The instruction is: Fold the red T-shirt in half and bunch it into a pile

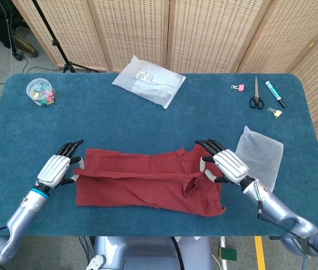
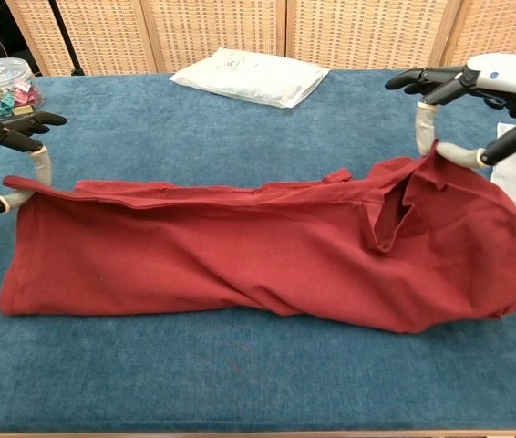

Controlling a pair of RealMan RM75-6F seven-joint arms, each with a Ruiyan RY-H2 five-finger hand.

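Note:
The red T-shirt (image 1: 148,183) lies doubled over on the blue table (image 1: 148,124) as a long band, with its near half being laid over the far half. In the chest view the T-shirt (image 2: 240,255) bulges and wrinkles at its right end. My left hand (image 1: 58,167) pinches the cloth's upper edge at the left end, and the same left hand (image 2: 3,151) shows its thumb against the fabric. My right hand (image 1: 226,163) holds the lifted edge near the collar at the right end. The right hand (image 2: 477,91) has its other fingers spread.
A translucent bag (image 1: 258,160) lies just right of my right hand. A white parcel (image 1: 149,80) sits at the back middle and a jar of clips (image 1: 40,91) at the back left. Scissors (image 1: 255,97), a marker (image 1: 275,93) and binder clips (image 1: 237,87) lie at the back right.

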